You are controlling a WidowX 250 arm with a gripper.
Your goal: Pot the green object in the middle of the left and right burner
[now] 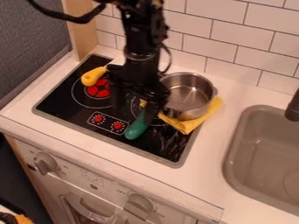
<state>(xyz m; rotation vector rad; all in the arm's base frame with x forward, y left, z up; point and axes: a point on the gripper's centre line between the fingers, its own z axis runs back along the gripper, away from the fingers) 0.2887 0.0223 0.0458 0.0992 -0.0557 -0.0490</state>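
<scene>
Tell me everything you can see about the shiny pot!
The pot is round, silvery and looks like metal, with a thin rim. Its open top faces up, and I see no food inside. It rests on a yellow cloth at the right side of the black stovetop. The arm partly hides it.

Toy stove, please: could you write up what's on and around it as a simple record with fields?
Surface: black stove top
Green object: just right of the red dials, its upper end behind the gripper
Yellow-handled item: at the left burner
Pot: silver, upright, back right
Cloth: yellow, bunched along the pot's front and right
Right of stove: grey sink
Unclear: whether the robot grips the green object
</scene>
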